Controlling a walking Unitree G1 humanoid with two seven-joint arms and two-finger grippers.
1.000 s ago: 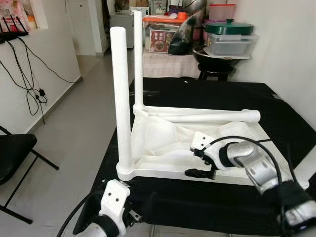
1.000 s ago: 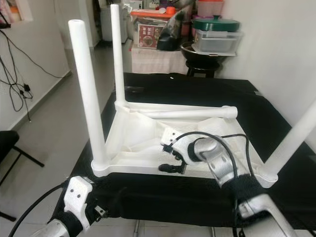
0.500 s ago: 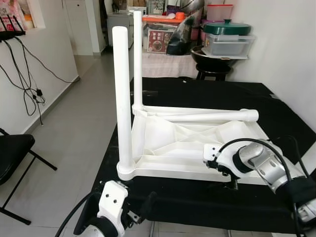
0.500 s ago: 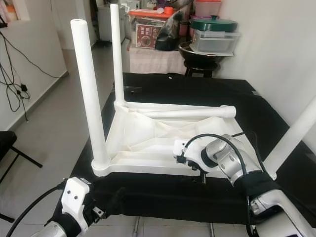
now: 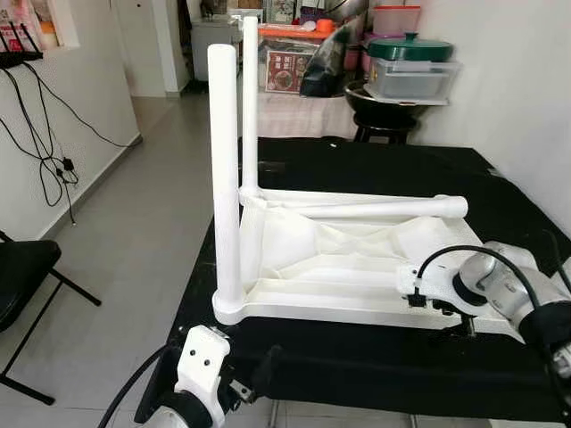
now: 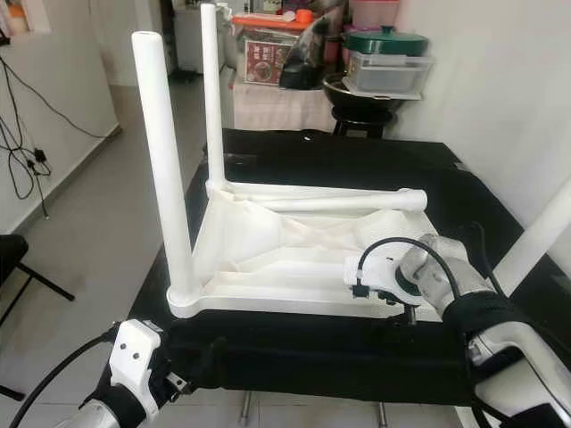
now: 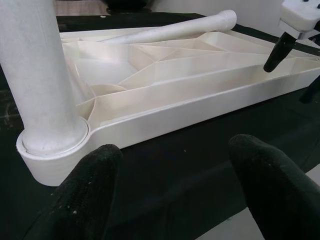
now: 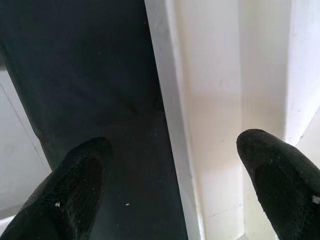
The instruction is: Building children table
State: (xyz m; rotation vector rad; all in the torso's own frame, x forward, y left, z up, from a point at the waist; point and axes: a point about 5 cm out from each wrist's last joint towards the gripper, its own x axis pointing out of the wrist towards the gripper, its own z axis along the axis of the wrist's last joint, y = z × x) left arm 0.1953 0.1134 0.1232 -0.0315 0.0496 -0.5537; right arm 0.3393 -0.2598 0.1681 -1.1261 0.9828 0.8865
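Note:
The white children's table top (image 5: 321,303) lies upside down on a black-covered table (image 5: 401,160). Two legs stand upright at its left corners, the near one (image 5: 223,169) and the far one (image 5: 250,98). A third leg (image 5: 375,209) lies across the far side. A fourth leg (image 6: 535,241) leans at the near right corner. My right gripper (image 5: 455,319) is open and points down at the front rim near that corner, one finger (image 8: 75,190) over the cloth and the other finger (image 8: 280,175) inside the top. My left gripper (image 7: 175,195) is open, low in front of the near left corner.
A black folding chair (image 5: 22,276) stands on the floor to the left, with cables (image 5: 53,169) hanging on the wall behind it. A stool with a pot and plastic boxes (image 5: 401,80) is beyond the table. A white wall runs close along the right.
My right gripper has slid to the right along the front rim, from the middle toward the near right corner, and its fingers have turned downward over the rim. The left gripper stays put.

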